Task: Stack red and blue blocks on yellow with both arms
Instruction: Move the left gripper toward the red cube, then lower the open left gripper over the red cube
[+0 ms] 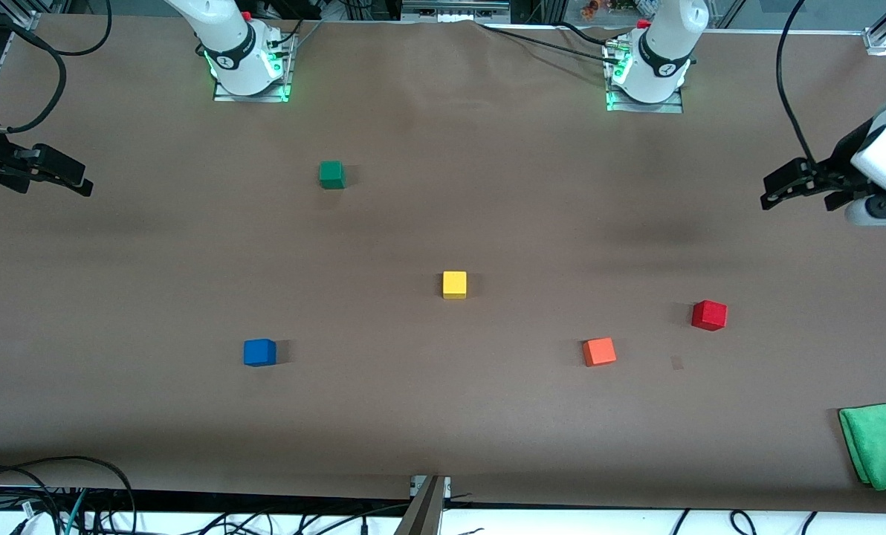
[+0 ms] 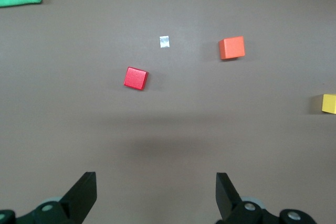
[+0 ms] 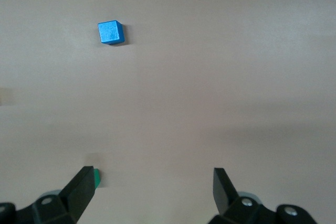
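Brown desk (image 1: 443,416) carrying yellow cube (image 1: 455,284), red cube (image 1: 709,315), blue cube (image 1: 259,352); left claw (image 1: 792,189) and right claw (image 1: 60,177) hovering released at the desk's ends.

A robotics lab is showing here: two white jointed arms (image 1: 227,44) bolted to a brown paper-covered counter (image 1: 443,416), black cables (image 1: 49,490) trailing around its edges.

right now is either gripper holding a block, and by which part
Nothing is held. The left gripper and right gripper hang open over bare table at their own ends.

Even overhead light; soft shadows; right wrist view perhaps washed-out.
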